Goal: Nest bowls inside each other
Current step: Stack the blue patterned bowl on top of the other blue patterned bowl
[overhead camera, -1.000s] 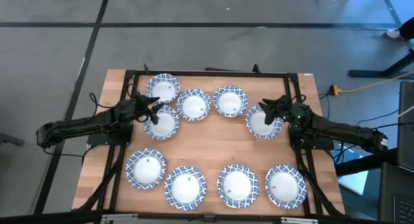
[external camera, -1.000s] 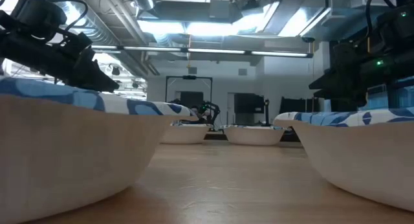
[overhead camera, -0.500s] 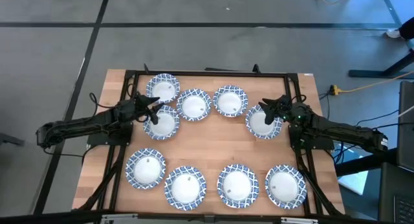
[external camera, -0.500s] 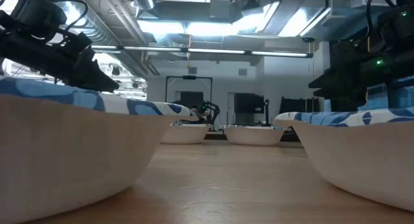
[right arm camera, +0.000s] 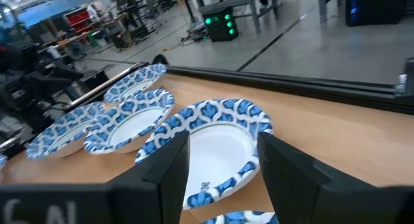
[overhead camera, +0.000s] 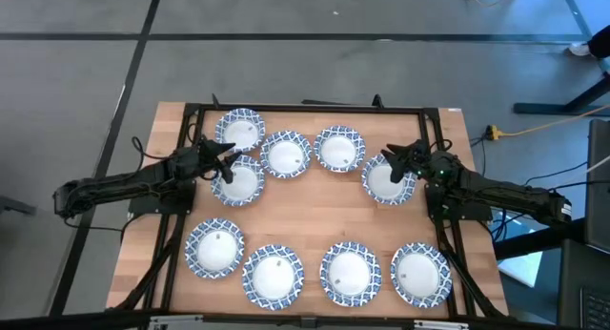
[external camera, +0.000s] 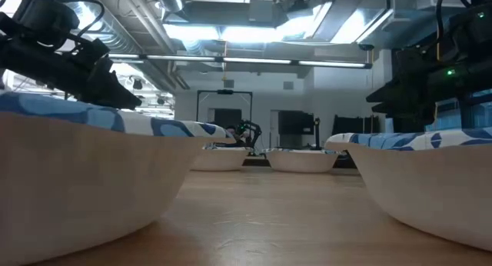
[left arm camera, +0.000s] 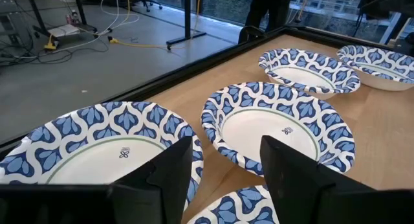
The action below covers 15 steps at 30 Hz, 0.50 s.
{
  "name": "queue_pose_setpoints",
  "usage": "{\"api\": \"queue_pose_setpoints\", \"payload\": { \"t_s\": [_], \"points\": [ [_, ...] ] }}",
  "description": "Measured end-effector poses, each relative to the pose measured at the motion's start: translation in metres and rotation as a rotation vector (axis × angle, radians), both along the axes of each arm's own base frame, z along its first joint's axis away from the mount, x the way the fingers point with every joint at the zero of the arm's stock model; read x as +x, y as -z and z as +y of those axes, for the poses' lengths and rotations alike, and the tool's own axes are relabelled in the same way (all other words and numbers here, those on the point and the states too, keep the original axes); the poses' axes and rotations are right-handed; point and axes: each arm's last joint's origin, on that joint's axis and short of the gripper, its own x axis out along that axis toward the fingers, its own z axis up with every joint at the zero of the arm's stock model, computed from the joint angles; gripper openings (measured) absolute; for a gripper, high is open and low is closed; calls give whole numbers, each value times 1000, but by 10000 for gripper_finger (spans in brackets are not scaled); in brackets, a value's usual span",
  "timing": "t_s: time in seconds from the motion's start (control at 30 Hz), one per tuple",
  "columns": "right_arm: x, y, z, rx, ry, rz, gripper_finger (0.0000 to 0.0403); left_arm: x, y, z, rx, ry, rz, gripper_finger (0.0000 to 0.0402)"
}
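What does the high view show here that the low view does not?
Only the high view shows all nine round white bowls with blue-patterned rims: five in the far row and four in the near row, none nested, with the left end effector and right end effector over far-row bowls. Only the low view shows the room's ceiling lights. Both show the wooden table.

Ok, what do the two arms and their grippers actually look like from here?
Both arms are dark, nearly black, jointed links with thin black cables along them. The left gripper and right gripper each end in two flat, angular black fingers. A small green light glows on the right arm's wrist. Blurred pale lettering can be made out on the right gripper.
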Motion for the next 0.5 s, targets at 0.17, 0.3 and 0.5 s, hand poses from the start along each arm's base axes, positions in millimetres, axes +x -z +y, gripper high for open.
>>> {"api": "queue_pose_setpoints", "payload": {
  "t_s": [0.17, 0.3, 0.5],
  "points": [
    [0, -3, -1, -17, 43, -26, 182, 0, 0, 0, 0, 0, 0, 176],
    [0, -6, -1, -28, 44, -57, 182, 0, 0, 0, 0, 0, 0, 177],
    [2, -12, 0, -138, -49, -52, 182, 0, 0, 0, 0, 0, 0, 176]
  ]
}}
